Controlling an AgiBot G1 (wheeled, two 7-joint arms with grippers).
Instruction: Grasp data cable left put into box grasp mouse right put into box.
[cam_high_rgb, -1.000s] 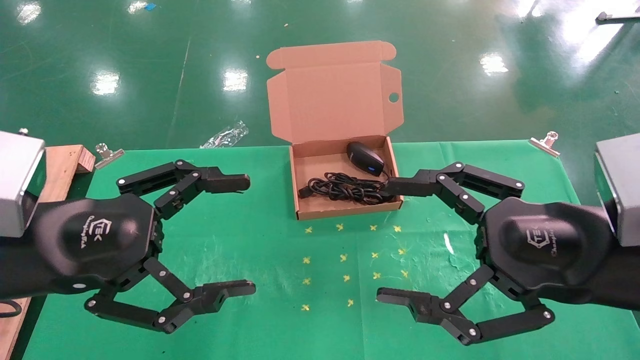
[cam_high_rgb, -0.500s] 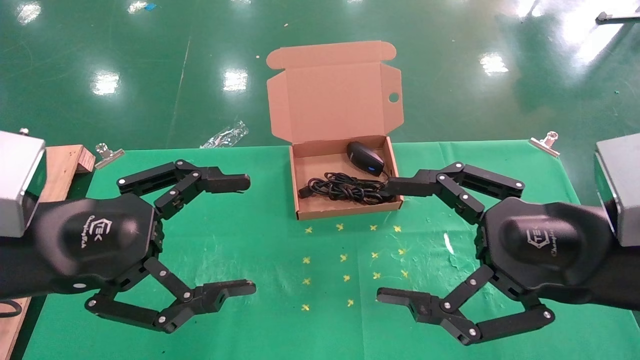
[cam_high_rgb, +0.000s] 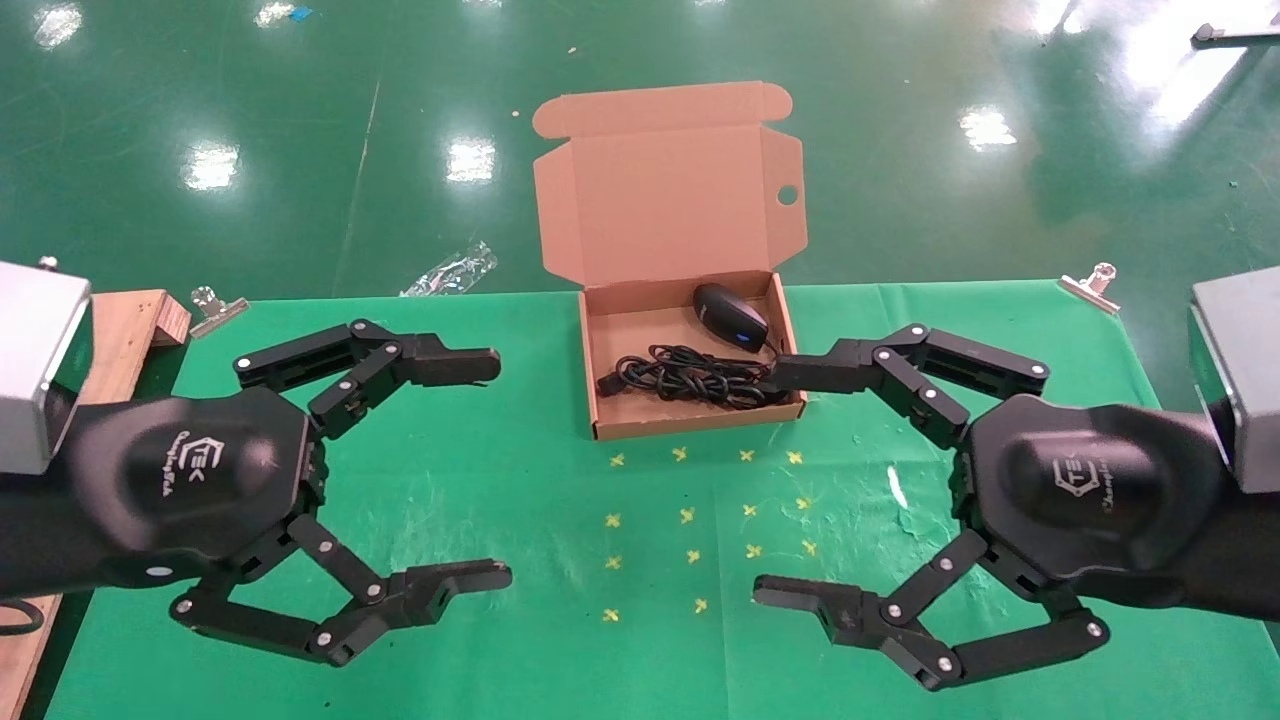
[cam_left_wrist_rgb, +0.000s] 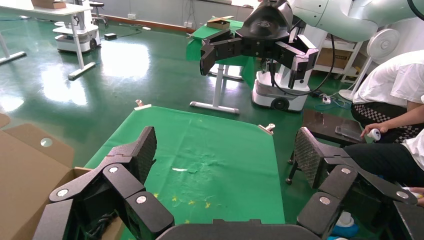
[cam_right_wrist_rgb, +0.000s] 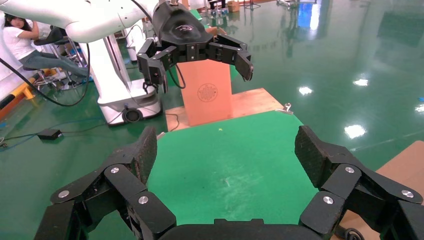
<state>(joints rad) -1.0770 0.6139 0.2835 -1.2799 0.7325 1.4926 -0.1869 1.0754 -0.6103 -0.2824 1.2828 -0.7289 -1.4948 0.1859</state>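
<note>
Fingers spread wide on left gripper (cam_high_rgb: 495, 470) and right gripper (cam_high_rgb: 765, 480), both hovering high over green bench (cam_high_rgb: 520, 500), facing inward, mouse (cam_high_rgb: 732, 315) and data cable (cam_high_rgb: 690, 377) inside open box (cam_high_rgb: 690, 425), cable's right end hidden behind right upper finger.

green-clothed table (cam_high_rgb: 480, 480) with open box (cam_high_rgb: 690, 345), yellow cross marks (cam_high_rgb: 700, 510), perhaps edge clips (cam_high_rgb: 1092, 283)

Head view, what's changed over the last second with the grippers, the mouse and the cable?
Nothing visibly changed. The left gripper and right gripper hang open and empty above the green cloth table, and the glossy black oval mouse and thick black coiled data cable lie inside the open brown cardboard box.
</note>
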